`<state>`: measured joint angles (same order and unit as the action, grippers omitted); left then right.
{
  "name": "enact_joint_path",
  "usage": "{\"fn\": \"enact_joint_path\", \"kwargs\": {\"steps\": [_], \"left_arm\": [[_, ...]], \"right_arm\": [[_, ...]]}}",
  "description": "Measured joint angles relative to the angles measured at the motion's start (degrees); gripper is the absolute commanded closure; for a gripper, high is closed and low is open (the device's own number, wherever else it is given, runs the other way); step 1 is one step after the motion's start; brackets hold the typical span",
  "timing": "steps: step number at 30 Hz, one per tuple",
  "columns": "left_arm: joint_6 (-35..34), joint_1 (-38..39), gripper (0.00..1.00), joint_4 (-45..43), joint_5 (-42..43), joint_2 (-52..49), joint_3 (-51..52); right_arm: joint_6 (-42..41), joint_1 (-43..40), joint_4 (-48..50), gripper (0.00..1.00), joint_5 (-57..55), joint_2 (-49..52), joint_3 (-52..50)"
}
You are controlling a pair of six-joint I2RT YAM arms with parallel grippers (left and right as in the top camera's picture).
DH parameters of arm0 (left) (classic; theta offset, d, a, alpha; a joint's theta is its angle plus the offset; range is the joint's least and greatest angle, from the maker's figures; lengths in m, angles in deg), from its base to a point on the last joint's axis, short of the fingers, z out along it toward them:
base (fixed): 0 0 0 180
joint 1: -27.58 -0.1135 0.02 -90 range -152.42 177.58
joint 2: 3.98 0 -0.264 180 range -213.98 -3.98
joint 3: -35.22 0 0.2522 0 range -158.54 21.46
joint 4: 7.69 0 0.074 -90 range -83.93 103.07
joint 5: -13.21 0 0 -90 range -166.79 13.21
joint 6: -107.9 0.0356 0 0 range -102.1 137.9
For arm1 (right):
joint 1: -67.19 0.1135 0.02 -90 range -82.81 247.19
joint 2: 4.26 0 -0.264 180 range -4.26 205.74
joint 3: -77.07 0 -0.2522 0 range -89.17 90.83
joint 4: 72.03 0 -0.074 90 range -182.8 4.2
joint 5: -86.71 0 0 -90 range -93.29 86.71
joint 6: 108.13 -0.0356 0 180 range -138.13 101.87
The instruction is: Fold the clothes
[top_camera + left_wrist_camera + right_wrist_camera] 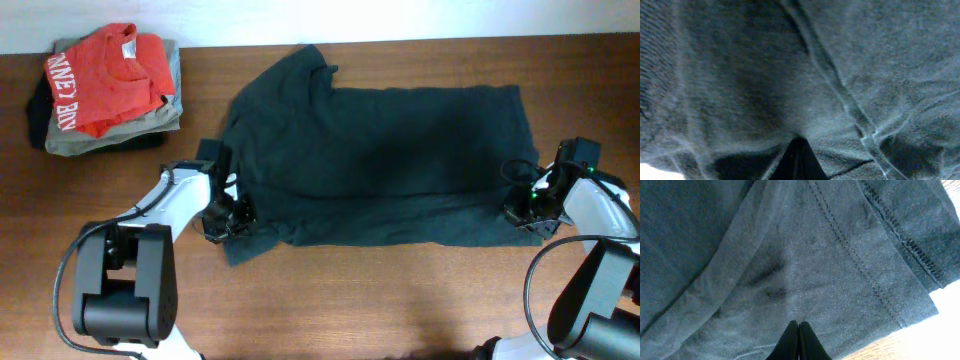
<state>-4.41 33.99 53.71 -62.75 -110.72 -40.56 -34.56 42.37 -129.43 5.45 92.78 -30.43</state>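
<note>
The clothes (pixel 380 150), a dark short-sleeved T-shirt, lie spread across the middle of the table with the lettering hidden. At the shirt's lower left corner, my left gripper (pixel 222 222) is down on the fabric. Its wrist view shows the fingers (pixel 798 145) shut, with cloth (pixel 750 75) puckered around the tips. My right gripper (pixel 522 212) is at the shirt's lower right corner. There its dark fingers (pixel 798 326) are pressed together with the tips in the stitched hem area of the cloth (pixel 805 255).
A red shirt with white letters (pixel 100 80) lies on top of a folded grey-olive garment (pixel 110 135) at the back left. Bare wooden table (pixel 380 300) runs along the front. The back wall edges the table beyond the shirt.
</note>
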Motion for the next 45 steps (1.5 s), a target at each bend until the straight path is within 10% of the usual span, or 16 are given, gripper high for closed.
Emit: {"fn": "enact_joint_path", "kwargs": {"steps": [17, 21, 22, 24, 35, 37, 45], "left_arm": [[-0.04, -15.34, 0.99, 4.48, -1.75, 0.02, -0.17], [-0.57, -15.74, 0.7, 5.57, -7.52, 6.14, 0.26], [-0.7, -15.76, 0.39, 5.75, -7.82, 8.15, 0.26], [-0.76, -15.76, 0.05, 6.21, -8.07, 13.53, 0.11], [-8.5, 1.51, 0.07, 5.14, -2.25, 12.26, -0.61], [-9.7, 1.51, 0.3, 1.97, -2.27, 9.14, -0.61], [-10.88, 1.51, 0.68, -1.14, -2.03, 2.69, -0.61]], "right_arm": [[-9.38, 0.11, -10.36, 0.96, -13.33, 6.54, 3.98], [-10.6, 0.11, -15.63, 0.96, -14.93, 0.68, 7.87], [-10.6, 0.11, -16.83, 0.85, -14.93, -0.76, 8.74], [-9.6, 0.11, -18.03, 0.33, -12.39, -4.15, 10.49], [-3.82, 1.4, -20.06, 0.29, 2.75, -9.99, 11.72], [-3.02, 1.57, -20.22, 0.29, 2.84, -9.99, 11.72], [-2.64, 1.57, -20.02, 0.29, 2.84, -9.99, 11.72]]}}
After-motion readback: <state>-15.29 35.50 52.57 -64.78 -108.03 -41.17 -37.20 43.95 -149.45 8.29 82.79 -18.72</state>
